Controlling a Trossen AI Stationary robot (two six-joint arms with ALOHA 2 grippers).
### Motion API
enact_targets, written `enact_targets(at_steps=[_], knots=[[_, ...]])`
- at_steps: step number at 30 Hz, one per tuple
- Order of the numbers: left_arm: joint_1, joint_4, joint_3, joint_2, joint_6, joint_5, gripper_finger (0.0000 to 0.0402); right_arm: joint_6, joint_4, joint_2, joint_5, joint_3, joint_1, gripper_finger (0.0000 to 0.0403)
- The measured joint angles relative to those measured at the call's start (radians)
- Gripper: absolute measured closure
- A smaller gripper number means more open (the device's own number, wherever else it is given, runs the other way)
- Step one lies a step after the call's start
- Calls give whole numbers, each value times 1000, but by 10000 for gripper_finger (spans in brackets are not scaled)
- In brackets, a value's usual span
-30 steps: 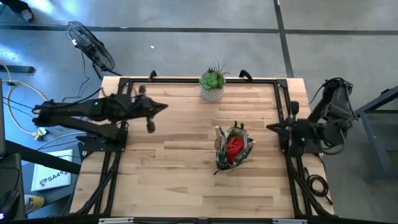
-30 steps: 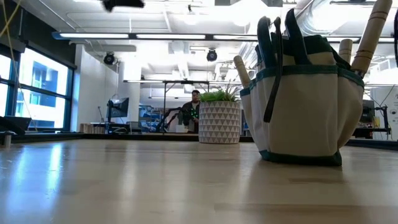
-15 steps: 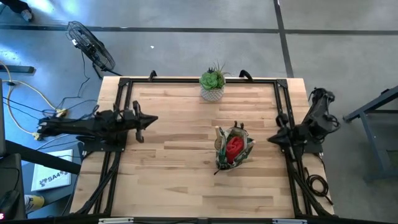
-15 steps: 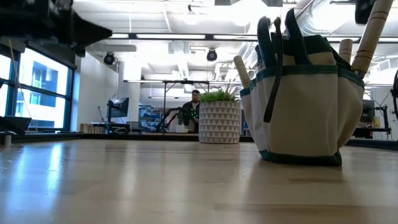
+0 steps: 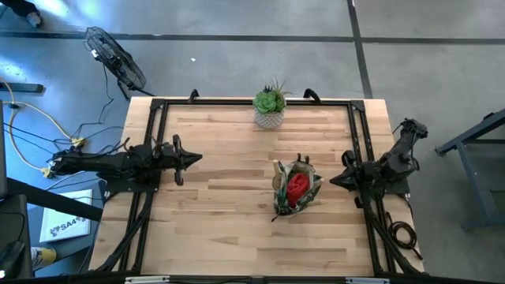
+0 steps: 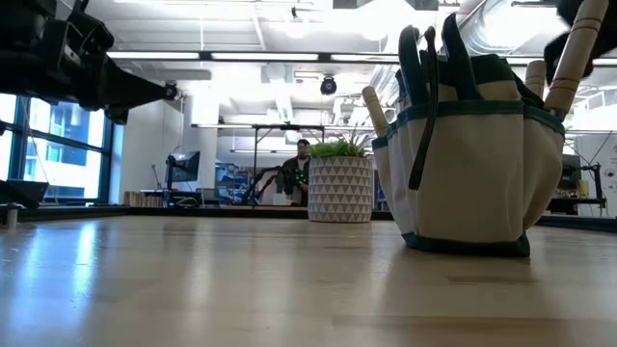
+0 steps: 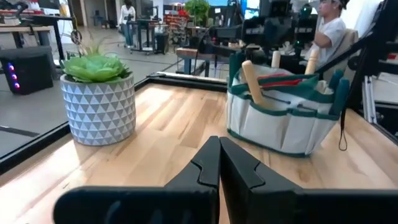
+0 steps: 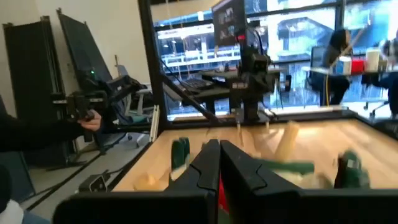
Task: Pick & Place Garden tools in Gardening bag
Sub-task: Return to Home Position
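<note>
The gardening bag, tan with dark green trim, stands upright on its base right of the table's middle. The garden tools stick up out of it: wooden handles, dark shear handles, a red item. My left gripper is shut and points level from the table's left edge toward the bag, with nothing between its fingers. My right gripper is shut too, just right of the bag and apart from it, and its wrist view looks over the bag.
A green succulent in a white patterned pot stands at the middle of the far edge. A black frame runs around the table. Bare wood lies between my left gripper and the bag. People show in the room beyond.
Both arms have sunk. My left gripper has gone down and toward the table's left edge and now points level. My right gripper has sunk beside the bag and swung slightly toward the near edge. Both have stayed shut; the bag has not moved.
</note>
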Motion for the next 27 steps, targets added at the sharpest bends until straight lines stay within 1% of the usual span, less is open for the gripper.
enact_targets(at_steps=[4, 7, 11, 13, 16, 19, 23, 25, 27], knots=[[0, -1, -1, -1, 1, 3, 401, 85, 5, 0, -48, -62, -64, 399], [0, -6, -1, 0, 15, 5, 401, 118, 26, -1, -52, -92, -108, 399], [0, -51, -2, 0, 24, 18, 401, 73, 38, 12, -94, -92, -161, 399], [0, -46, -3, 0, 24, 27, 401, 41, 43, 11, -96, -92, -189, 399], [0, -46, -3, 0, 29, 29, 401, 11, 27, 12, -83, -92, -237, 399], [0, -46, -4, 0, 40, 33, 401, -15, 26, 13, -41, -92, -291, 398], [0, -46, -4, 0, 54, 76, 401, -9, 24, 13, -31, -93, -366, 398], [0, -46, -4, 0, 71, 105, 401, 9, 22, 13, 3, -93, -396, 398], [0, -46, -4, -2, 82, 131, 401, 37, 19, 13, 68, -93, -416, 398]])
